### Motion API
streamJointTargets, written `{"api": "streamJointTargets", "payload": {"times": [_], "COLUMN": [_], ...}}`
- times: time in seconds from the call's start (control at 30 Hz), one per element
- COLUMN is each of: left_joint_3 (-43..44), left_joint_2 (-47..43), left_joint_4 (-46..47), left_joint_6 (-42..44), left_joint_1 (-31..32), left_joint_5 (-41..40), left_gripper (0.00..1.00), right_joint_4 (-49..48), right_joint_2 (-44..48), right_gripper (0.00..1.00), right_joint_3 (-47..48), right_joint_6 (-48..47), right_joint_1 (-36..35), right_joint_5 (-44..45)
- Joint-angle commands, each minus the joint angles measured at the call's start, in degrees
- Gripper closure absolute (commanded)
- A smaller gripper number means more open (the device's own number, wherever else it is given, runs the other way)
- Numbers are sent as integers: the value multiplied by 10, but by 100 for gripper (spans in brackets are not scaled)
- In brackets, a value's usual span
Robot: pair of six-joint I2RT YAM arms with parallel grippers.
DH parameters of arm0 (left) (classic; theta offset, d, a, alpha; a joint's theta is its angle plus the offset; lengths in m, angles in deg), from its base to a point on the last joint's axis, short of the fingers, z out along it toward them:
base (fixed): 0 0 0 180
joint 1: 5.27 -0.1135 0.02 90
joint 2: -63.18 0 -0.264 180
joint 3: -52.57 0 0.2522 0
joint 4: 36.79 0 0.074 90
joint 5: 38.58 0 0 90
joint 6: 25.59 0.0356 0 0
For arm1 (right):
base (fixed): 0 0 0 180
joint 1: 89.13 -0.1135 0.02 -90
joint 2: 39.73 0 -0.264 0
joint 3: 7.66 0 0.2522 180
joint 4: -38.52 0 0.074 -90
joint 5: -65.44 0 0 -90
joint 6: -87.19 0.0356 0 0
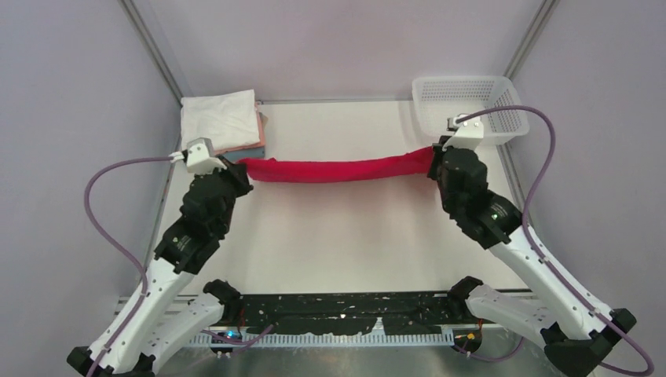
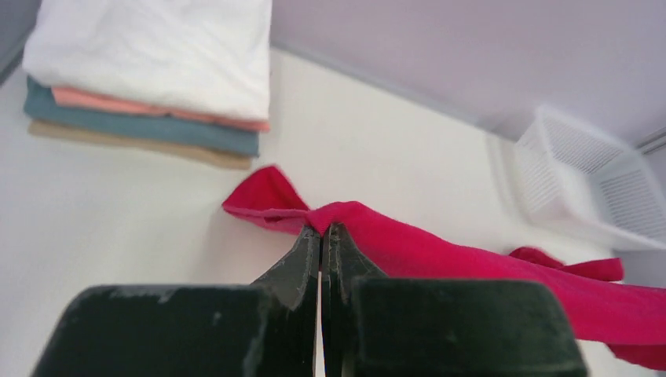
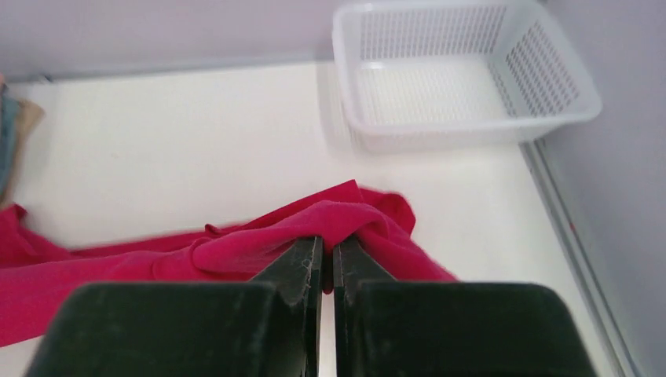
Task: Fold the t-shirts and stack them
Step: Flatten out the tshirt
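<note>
Red cloth of the unfolded t-shirt (image 1: 334, 169) is stretched between the left gripper (image 2: 322, 229) and right gripper (image 3: 328, 242), each clamped on one end, so folding is barely started; next it likely needs laying flat ahead of the fingers, short of the folded stack (image 2: 149, 86).

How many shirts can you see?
5. The red shirt is stretched across the middle. Four sit stacked back left: white shirt on top, then pink shirt, teal shirt, tan shirt lowest. More could hide inside.
</note>
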Motion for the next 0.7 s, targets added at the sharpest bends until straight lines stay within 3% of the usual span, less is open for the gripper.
{"api": "streamJointTargets", "payload": {"times": [0.0, 0.23, 0.4, 0.67], "left_joint_3": [78, 212, 299, 416], "left_joint_2": [-41, -60, -74, -99], "left_joint_4": [98, 100, 66, -2], "left_joint_6": [81, 154, 173, 171], "left_joint_1": [0, 0, 0, 1], "left_joint_5": [-14, 58, 114, 201], "left_gripper": [100, 100, 100, 100], "right_joint_4": [-71, 25, 134, 209], "right_joint_2": [59, 85, 69, 73], "right_gripper": [94, 94, 94, 95], "right_joint_3": [80, 241, 389, 539], "right_joint_6": [-102, -179, -225, -210], "right_joint_1": [0, 0, 0, 0], "right_joint_5": [-19, -139, -288, -508]}}
